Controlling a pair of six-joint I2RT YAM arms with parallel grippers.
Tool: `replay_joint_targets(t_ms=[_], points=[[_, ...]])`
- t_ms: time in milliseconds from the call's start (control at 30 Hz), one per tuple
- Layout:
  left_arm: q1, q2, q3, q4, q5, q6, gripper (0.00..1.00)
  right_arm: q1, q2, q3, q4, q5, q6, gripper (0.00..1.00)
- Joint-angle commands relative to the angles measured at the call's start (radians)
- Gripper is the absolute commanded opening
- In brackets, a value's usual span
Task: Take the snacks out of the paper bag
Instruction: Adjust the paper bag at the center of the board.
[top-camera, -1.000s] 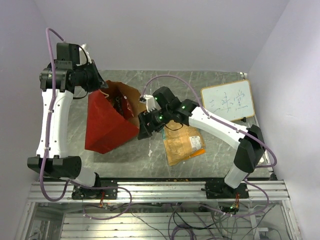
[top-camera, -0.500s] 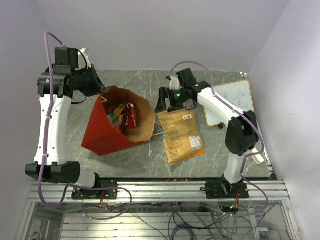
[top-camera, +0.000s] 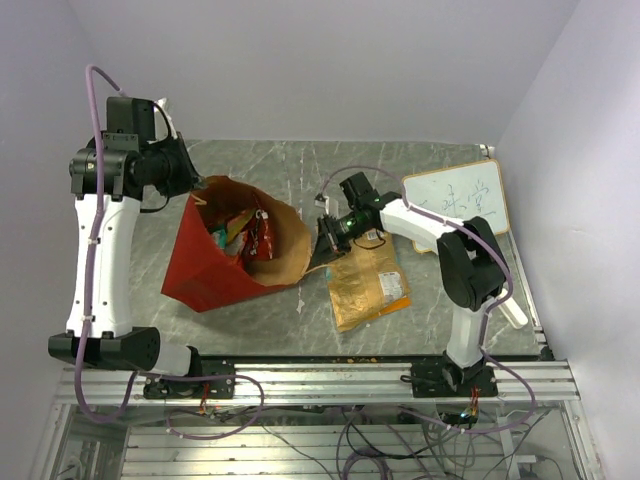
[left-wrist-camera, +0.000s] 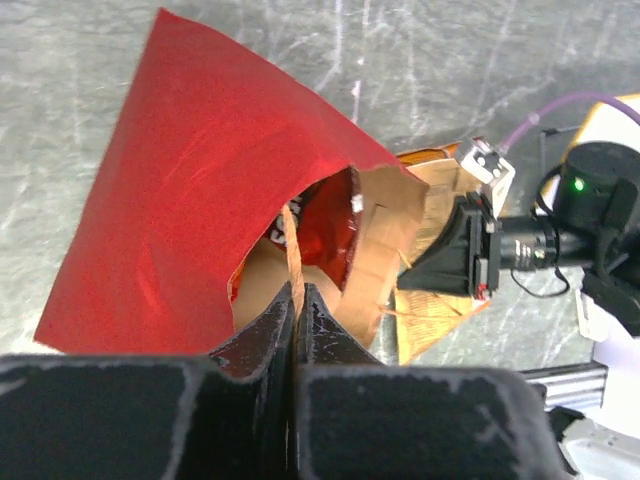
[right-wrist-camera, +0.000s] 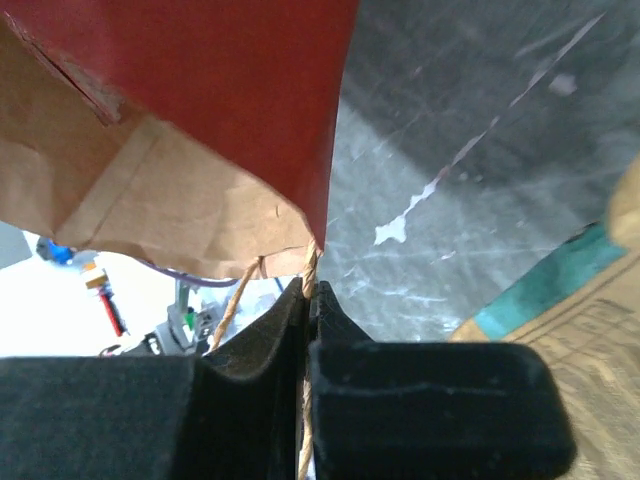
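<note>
Left claw (left-wrist-camera: 298, 300): its two black fingers are pressed tight together on a tan string handle (left-wrist-camera: 292, 245). It hangs at the far left edge of the bag's mouth.
Right claw (right-wrist-camera: 307, 292): its fingers are squeezed together too, pinching the other string handle (right-wrist-camera: 312, 262) just under the bag's edge. It is at the right side of the mouth.
Paper bag (top-camera: 205, 270): red outside and brown inside. It rests on the table between the two claws. Its mouth is wide open and faces up and to the right.
Snacks in the bag: a red packet (top-camera: 262, 235) shows near the middle of the mouth. More packets with teal and yellow (top-camera: 228, 232) sit just to its left in the top view. All of these are inside the bag.
Brown packet (top-camera: 368, 285): it lies flat on the table just right of the bag, outside it. The right wrist view shows a teal stripe along its edge.
Table (top-camera: 420, 165): grey like stone, with pale streaks.
Whiteboard (top-camera: 455, 205): white with a tan frame, at the right side of the table. The right arm crosses over its left edge. The marks on it are too small to read.
</note>
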Motion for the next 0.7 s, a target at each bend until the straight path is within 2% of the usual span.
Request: replay_joint_targets(t_ms=[0, 100, 200, 300, 433, 667], points=[[0.004, -0.026, 0.069, -0.074, -0.165, 0.037, 0.14, 0.043, -0.097, -0.091, 0.181, -0.073, 0.172, 0.00], [0.003, -0.044, 0.084, -0.105, -0.257, 0.024, 0.30, 0.076, -0.137, -0.108, 0.231, -0.052, 0.240, 0.00], [0.003, -0.077, 0.079, -0.115, -0.325, 0.003, 0.50, 0.099, -0.145, -0.096, 0.221, -0.036, 0.237, 0.00], [0.004, -0.097, 0.074, -0.113, -0.362, -0.005, 0.62, 0.105, -0.141, -0.090, 0.181, -0.021, 0.216, 0.00], [0.004, -0.116, 0.041, -0.071, -0.232, -0.030, 0.65, 0.106, -0.156, -0.091, 0.182, -0.008, 0.222, 0.00], [0.004, -0.204, -0.210, 0.135, 0.012, -0.156, 0.68, 0.128, -0.184, -0.105, 0.252, -0.003, 0.294, 0.00]])
